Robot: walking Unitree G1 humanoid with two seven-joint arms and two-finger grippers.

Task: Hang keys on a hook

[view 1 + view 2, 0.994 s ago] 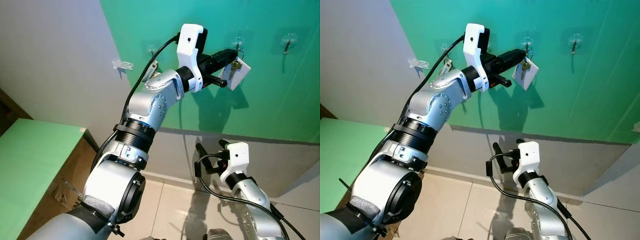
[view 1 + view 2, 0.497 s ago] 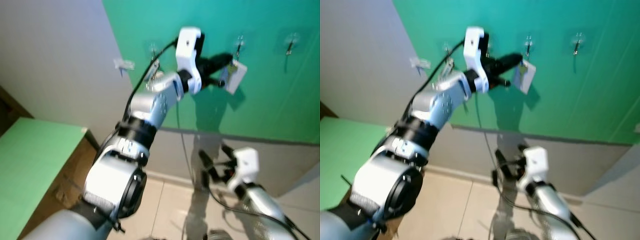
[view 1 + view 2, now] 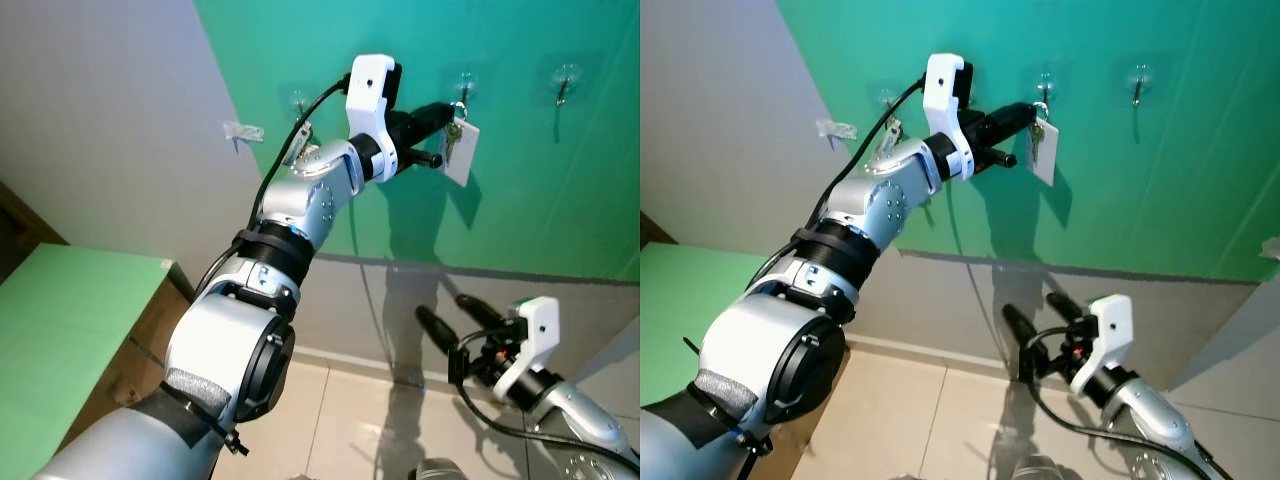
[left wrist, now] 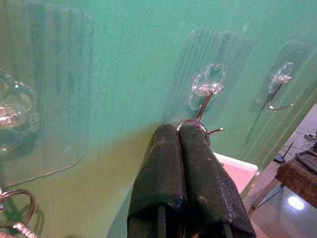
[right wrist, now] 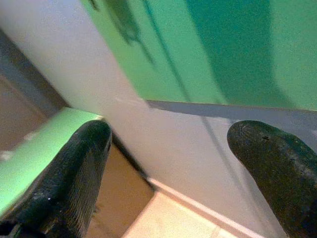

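Note:
My left gripper (image 3: 447,112) is raised to the green wall and is shut on the ring of a key set (image 3: 452,135) with a white tag (image 3: 462,155). The ring sits just under the clear middle hook (image 3: 463,84). In the left wrist view the closed fingertips (image 4: 171,136) pinch the metal ring (image 4: 194,124) right at the wire of the hook (image 4: 207,90), and the tag (image 4: 237,168) hangs behind them. I cannot tell whether the ring is over the hook. My right gripper (image 3: 452,314) hangs low by the wall base, open and holding nothing.
Another clear hook (image 3: 565,82) is further right on the green wall. A left hook (image 3: 300,100) has something hanging on it. A piece of clear tape (image 3: 243,130) sits at the edge of the grey wall. A green tabletop (image 3: 70,320) stands at my left.
The view has shifted a little. My left gripper stays at the middle hook with the keys. My right arm has swung to the right.

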